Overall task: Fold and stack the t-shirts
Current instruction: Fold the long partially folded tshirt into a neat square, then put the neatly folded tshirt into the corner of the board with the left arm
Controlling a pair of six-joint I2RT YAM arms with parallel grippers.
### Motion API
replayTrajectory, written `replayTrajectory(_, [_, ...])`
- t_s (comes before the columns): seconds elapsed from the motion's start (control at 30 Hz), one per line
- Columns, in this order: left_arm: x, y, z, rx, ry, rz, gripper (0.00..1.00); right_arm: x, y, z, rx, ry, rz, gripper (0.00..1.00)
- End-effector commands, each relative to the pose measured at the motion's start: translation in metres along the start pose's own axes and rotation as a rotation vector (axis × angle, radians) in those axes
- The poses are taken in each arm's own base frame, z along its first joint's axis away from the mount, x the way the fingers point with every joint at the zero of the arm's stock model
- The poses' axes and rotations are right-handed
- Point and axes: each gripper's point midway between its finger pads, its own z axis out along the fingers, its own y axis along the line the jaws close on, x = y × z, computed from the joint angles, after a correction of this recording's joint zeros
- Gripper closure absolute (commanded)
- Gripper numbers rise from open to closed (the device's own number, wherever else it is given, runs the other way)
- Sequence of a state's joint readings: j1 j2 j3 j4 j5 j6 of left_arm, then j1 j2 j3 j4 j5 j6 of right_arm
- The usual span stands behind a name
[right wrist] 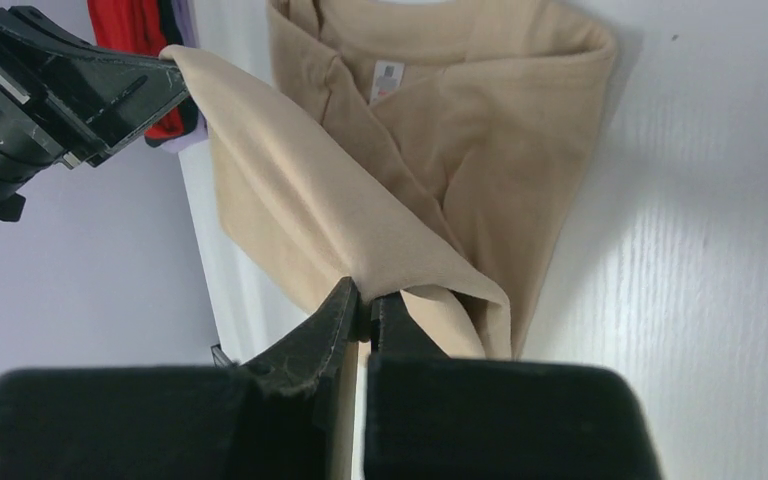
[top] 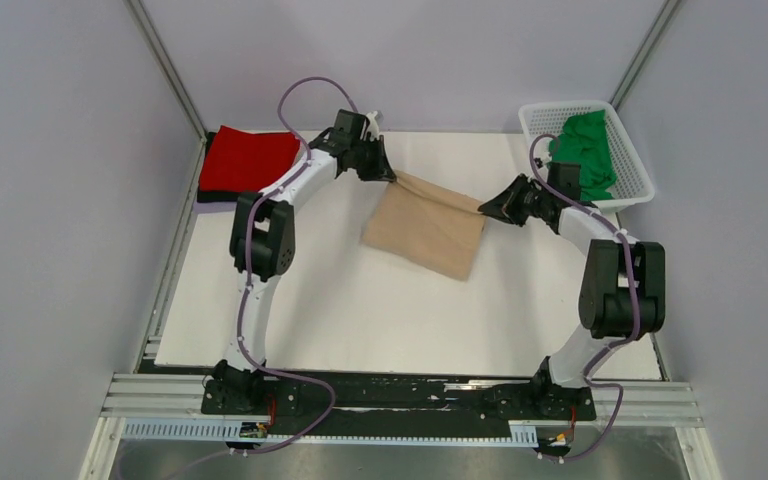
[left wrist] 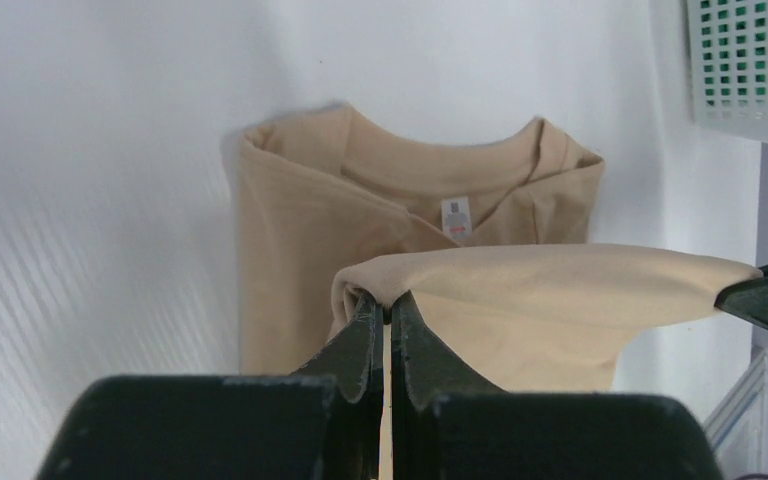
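Note:
A tan t-shirt (top: 430,228) lies partly folded in the middle of the table, its collar and label (left wrist: 455,215) facing up. My left gripper (top: 392,176) is shut on its far left corner (left wrist: 390,290). My right gripper (top: 482,207) is shut on the far right corner (right wrist: 365,295). The hem edge hangs taut between them, lifted off the table. A folded red t-shirt (top: 250,158) rests on a dark one (top: 212,195) at the far left. The green t-shirt (top: 585,152) sits bunched in the white basket.
The white lattice basket (top: 635,160) stands at the far right corner of the white tabletop (top: 340,300). Grey walls close in both sides and the back. A metal rail with both arm bases runs along the near edge.

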State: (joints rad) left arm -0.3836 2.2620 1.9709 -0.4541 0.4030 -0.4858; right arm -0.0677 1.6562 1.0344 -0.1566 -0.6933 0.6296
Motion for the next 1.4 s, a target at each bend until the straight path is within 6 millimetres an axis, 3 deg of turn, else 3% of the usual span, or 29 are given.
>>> replayTrajectory(0.0, [-0.037, 0.036, 0.018, -0.08, -0.093, 0.035, 0.98, -0.051, -0.011, 0.015, 0.004, -0.113, -0.082, 0.99])
replayTrajectory(0.07, [-0.047, 0.04, 0.029, -0.085, -0.111, 0.039, 0.84, -0.067, -0.019, 0.029, 0.018, -0.113, -0.089, 0.95])
replayTrajectory(0.1, [-0.045, 0.044, 0.031, -0.096, -0.092, 0.031, 0.48, -0.075, -0.021, 0.035, 0.027, -0.107, -0.079, 0.88])
replayTrajectory(0.13, [-0.057, 0.041, 0.032, -0.089, -0.11, 0.043, 0.24, -0.077, -0.025, 0.043, 0.031, -0.077, -0.065, 0.66])
replayTrajectory(0.17, [-0.052, 0.043, 0.031, -0.104, -0.078, 0.029, 0.06, -0.08, -0.019, 0.044, 0.013, -0.057, -0.074, 0.38])
replayTrajectory(0.2, [-0.062, 0.038, 0.027, -0.095, -0.095, 0.045, 0.03, -0.081, -0.013, 0.043, 0.006, -0.047, -0.077, 0.25])
replayTrajectory(0.27, [-0.064, 0.029, 0.016, -0.078, -0.095, 0.056, 0.01, -0.079, -0.002, 0.039, 0.004, -0.054, -0.105, 0.05])
replayTrajectory(0.3, [-0.076, 0.013, 0.001, -0.048, -0.136, 0.078, 0.0, -0.074, 0.002, 0.035, 0.007, -0.056, -0.115, 0.01])
replayTrajectory(0.33, [-0.065, 0.016, 0.001, -0.05, -0.112, 0.07, 0.0, -0.066, 0.005, 0.031, 0.013, -0.05, -0.119, 0.0])
replayTrajectory(0.37, [-0.075, 0.001, -0.018, -0.026, -0.145, 0.086, 0.0, -0.058, 0.008, 0.027, 0.019, -0.045, -0.121, 0.0])
replayTrajectory(0.4, [-0.061, 0.005, -0.018, -0.032, -0.113, 0.07, 0.0, -0.05, 0.01, 0.022, 0.031, -0.047, -0.118, 0.0])
replayTrajectory(0.43, [-0.067, -0.013, -0.036, 0.008, -0.136, 0.085, 0.0, -0.043, 0.011, 0.017, 0.045, -0.051, -0.117, 0.0])
replayTrajectory(0.47, [-0.051, -0.01, -0.034, 0.011, -0.1, 0.065, 0.0, -0.036, 0.015, 0.012, 0.048, -0.054, -0.118, 0.0])
replayTrajectory(0.5, [-0.053, -0.029, -0.047, 0.06, -0.113, 0.082, 0.0, -0.028, 0.017, 0.008, 0.046, -0.051, -0.114, 0.0])
replayTrajectory(0.53, [-0.036, -0.027, -0.045, 0.069, -0.075, 0.065, 0.0, -0.018, 0.021, 0.006, 0.035, -0.041, -0.108, 0.0])
replayTrajectory(0.57, [-0.034, -0.045, -0.054, 0.116, -0.082, 0.084, 0.0, -0.009, 0.028, 0.004, 0.011, -0.033, -0.105, 0.0])
replayTrajectory(0.6, [-0.016, -0.043, -0.049, 0.121, -0.043, 0.063, 0.0, 0.006, 0.037, 0.006, -0.027, -0.005, -0.106, 0.0])
replayTrajectory(0.63, [-0.011, -0.06, -0.052, 0.173, -0.045, 0.082, 0.0, 0.019, 0.046, 0.008, -0.063, 0.019, -0.098, 0.0])
replayTrajectory(0.7, [0.02, -0.066, -0.041, 0.221, 0.02, 0.042, 0.0, 0.041, 0.058, 0.01, -0.13, 0.069, -0.064, 0.0])
replayTrajectory(0.8, [0.045, -0.076, -0.028, 0.306, 0.075, 0.001, 0.0, 0.061, 0.06, 0.016, -0.164, 0.099, -0.042, 0.0])
replayTrajectory(0.87, [0.068, -0.068, -0.017, 0.312, 0.132, -0.039, 0.0, 0.074, 0.047, 0.025, -0.144, 0.126, -0.017, 0.0])
replayTrajectory(1.07, [0.141, -0.005, 0.009, 0.132, 0.285, -0.12, 0.0, 0.1, -0.025, 0.049, 0.045, 0.155, 0.078, 0.0])
replayTrajectory(1.17, [0.173, 0.024, 0.004, 0.019, 0.331, -0.128, 0.0, 0.12, -0.046, 0.046, 0.092, 0.193, 0.087, 0.0])
replayTrajectory(1.2, [0.174, 0.027, -0.001, -0.006, 0.321, -0.121, 0.0, 0.127, -0.054, 0.044, 0.112, 0.202, 0.088, 0.0])
replayTrajectory(1.23, [0.187, 0.033, -0.005, -0.024, 0.342, -0.131, 0.0, 0.133, -0.06, 0.041, 0.13, 0.215, 0.089, 0.0])
replayTrajectory(1.27, [0.184, 0.029, -0.01, -0.014, 0.323, -0.123, 0.0, 0.14, -0.063, 0.038, 0.136, 0.231, 0.087, 0.0])
replayTrajectory(1.3, [0.199, 0.032, -0.017, -0.023, 0.344, -0.142, 0.0, 0.147, -0.064, 0.034, 0.136, 0.246, 0.085, 0.0])
replayTrajectory(1.33, [0.198, 0.026, -0.023, -0.007, 0.33, -0.138, 0.0, 0.154, -0.063, 0.031, 0.129, 0.263, 0.079, 0.0])
replayTrajectory(1.37, [0.214, 0.029, -0.029, -0.019, 0.356, -0.15, 0.0, 0.159, -0.061, 0.028, 0.119, 0.272, 0.071, 0.0])
